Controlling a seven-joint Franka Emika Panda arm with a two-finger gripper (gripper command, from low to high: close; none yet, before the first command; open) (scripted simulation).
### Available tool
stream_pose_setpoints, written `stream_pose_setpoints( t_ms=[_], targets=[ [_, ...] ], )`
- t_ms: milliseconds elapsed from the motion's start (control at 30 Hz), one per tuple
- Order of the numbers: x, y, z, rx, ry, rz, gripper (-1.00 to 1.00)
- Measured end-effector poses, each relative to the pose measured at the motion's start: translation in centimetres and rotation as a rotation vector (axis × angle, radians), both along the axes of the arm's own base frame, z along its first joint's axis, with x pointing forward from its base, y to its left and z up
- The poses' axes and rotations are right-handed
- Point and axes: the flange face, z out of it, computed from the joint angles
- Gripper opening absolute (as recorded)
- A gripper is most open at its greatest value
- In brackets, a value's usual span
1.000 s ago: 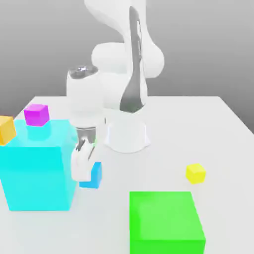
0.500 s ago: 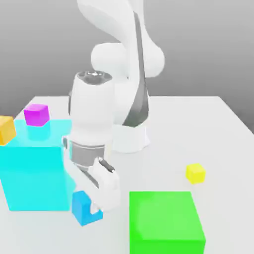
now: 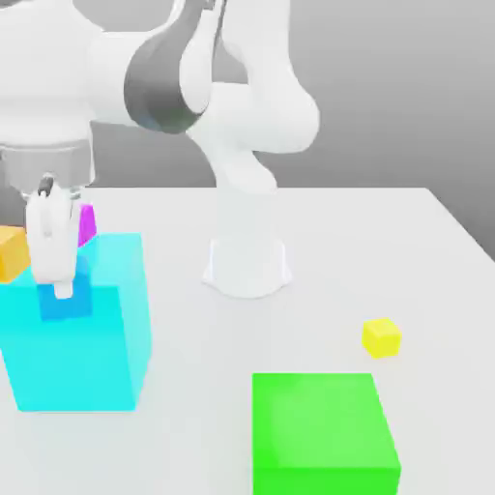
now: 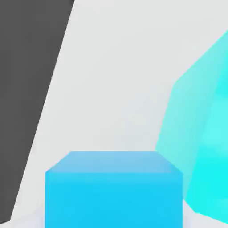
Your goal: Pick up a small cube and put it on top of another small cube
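Note:
My gripper (image 3: 62, 287) is shut on the small sky-blue cube (image 3: 81, 296) and holds it up at the exterior view's far left. There the cube overlaps the upper left part of the big translucent cyan block (image 3: 92, 348). In the hand view the held cube (image 4: 113, 191) sits close to the camera, with the cyan block (image 4: 202, 142) beside it. Other small cubes are in view: an orange one (image 3: 13, 253) and a magenta one (image 3: 88, 223) on top of the cyan block, and a yellow one (image 3: 382, 336) on the exterior view's right.
A big green block (image 3: 324, 433) stands at the front of the white table (image 3: 387, 242). The arm's white base (image 3: 247, 263) rises from the middle of the table. Bare tabletop lies between the base and the yellow cube.
The gripper rose with the blue cube from the table to the right of the cyan block and swung to the exterior view's left. The arm now reaches over the upper left.

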Motion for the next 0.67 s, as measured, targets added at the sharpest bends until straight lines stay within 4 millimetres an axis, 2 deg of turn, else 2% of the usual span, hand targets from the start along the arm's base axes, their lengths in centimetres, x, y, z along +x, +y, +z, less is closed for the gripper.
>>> stream_pose_setpoints(
  t_ms=[267, 400, 467, 533, 567, 667],
  targets=[
    [-7.7, -2.2, 4.9, 0.013, 0.048, -0.172, -1.00],
    [-11.9, -3.3, 8.6, 0.021, 0.070, -0.306, -1.00],
    [-12.6, -3.5, 7.5, 0.022, 0.074, -0.333, -1.00],
    [-12.8, -3.6, 5.0, 0.023, 0.075, -0.341, -1.00],
    [-12.9, -3.5, 3.8, 0.023, 0.075, -0.342, 1.00],
    [-12.9, -3.5, 3.8, 0.023, 0.075, -0.342, 1.00]
  ],
)
